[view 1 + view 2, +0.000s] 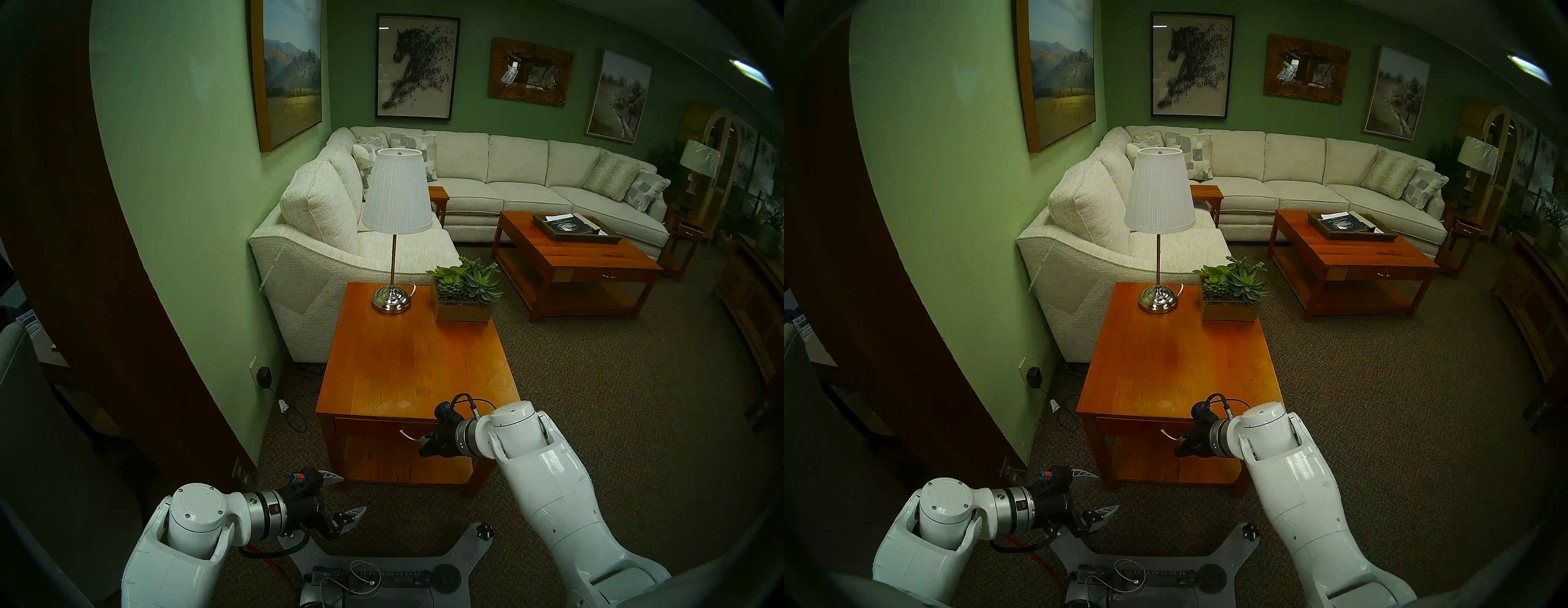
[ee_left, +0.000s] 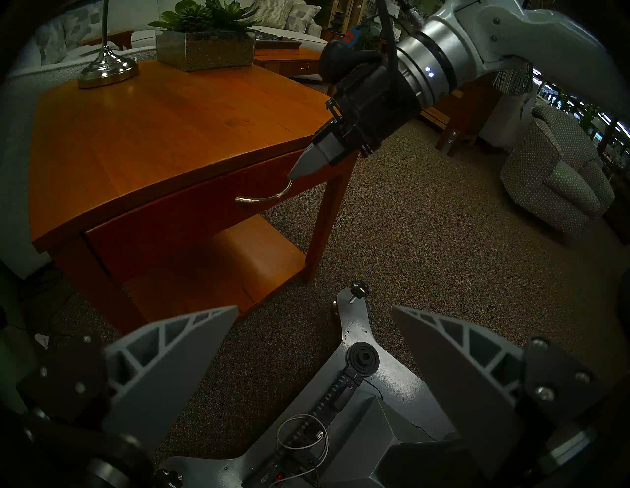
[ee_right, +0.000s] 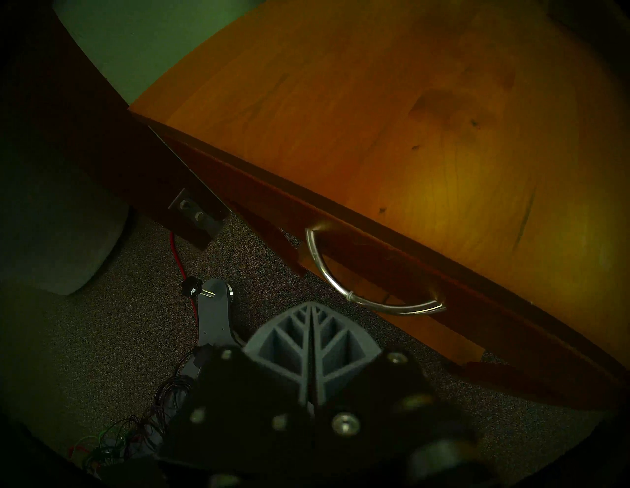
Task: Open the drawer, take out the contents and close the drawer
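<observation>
From the head, the orange-brown end table [image 1: 418, 361] stands just ahead of the robot beside the pale sofa [image 1: 322, 237], with a white-shaded lamp [image 1: 396, 191] and a box of succulents [image 1: 464, 293] at its far end. The drawer [image 1: 373, 426] sits under the near edge of the top and looks pushed fully in; only the left stub of its silver handle [image 1: 406, 434] shows here, since the right gripper [image 1: 421, 443] covers the rest. The left wrist camera gives the side view the head lacks — the right gripper's [image 2: 292, 175] fingers are pressed together into a single point, empty, and that point sits at the right end of the handle [image 2: 264, 199], so near that touching cannot be ruled in or out. The right wrist view looks along those shut fingers [image 3: 286, 337] and shows the whole curved bail [image 3: 371, 303] standing out from the drawer front [image 3: 375, 254], with the tip just short of it and nothing hooked. No view shows inside the drawer, so its contents stay unseen. The left gripper [image 1: 343, 494] is held at about table-top height to the table's left, well apart from it — its fingers [image 2: 177, 354] spread wide with nothing between them, and below them only the robot's grey base plate [image 2: 354, 327].
</observation>
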